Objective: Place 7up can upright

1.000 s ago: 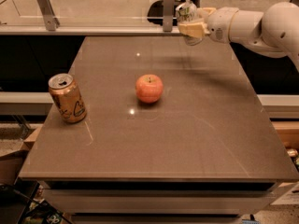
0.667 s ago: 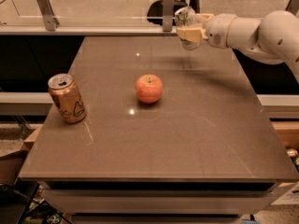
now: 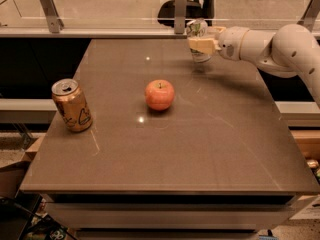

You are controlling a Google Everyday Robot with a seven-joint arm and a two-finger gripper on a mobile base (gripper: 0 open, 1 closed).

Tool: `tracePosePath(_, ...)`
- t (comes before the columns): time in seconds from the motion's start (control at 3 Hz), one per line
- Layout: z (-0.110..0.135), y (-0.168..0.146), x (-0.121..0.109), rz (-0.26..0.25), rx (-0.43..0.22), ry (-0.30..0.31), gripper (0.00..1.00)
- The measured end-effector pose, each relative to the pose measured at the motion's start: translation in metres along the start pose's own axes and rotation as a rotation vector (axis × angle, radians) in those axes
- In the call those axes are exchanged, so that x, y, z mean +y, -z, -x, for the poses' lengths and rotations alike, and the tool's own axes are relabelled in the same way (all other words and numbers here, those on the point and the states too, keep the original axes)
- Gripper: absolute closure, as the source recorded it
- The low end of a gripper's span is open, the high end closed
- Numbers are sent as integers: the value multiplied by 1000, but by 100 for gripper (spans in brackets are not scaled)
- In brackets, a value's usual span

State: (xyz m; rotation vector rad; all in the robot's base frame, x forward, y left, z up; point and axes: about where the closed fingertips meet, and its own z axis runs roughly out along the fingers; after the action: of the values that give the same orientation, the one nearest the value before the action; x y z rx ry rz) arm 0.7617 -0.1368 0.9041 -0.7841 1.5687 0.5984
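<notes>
The 7up can (image 3: 198,40), whitish-silver with green markings, stands about upright at the far right part of the brown table (image 3: 165,134), its base at or just above the surface. My gripper (image 3: 201,43) is shut on it, with a cream finger (image 3: 202,45) across its side. My white arm (image 3: 270,46) reaches in from the right.
A red apple (image 3: 160,94) sits near the table's middle. An orange-gold can (image 3: 72,105) with dark script stands near the left edge. A glass rail with metal posts (image 3: 180,9) runs behind the table's far edge. A black chair base (image 3: 187,11) lies beyond it.
My gripper has moved down with the 7up can, bringing it closer to the table surface. The apple and the orange-gold can have not moved.
</notes>
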Motion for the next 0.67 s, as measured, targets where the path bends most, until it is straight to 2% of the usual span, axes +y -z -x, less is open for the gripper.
tracePosePath(0.33,-12,-9,-6,24,-11,-41,100)
tracePosePath(0.67,-22,-21,-14,62,-49,-76,100)
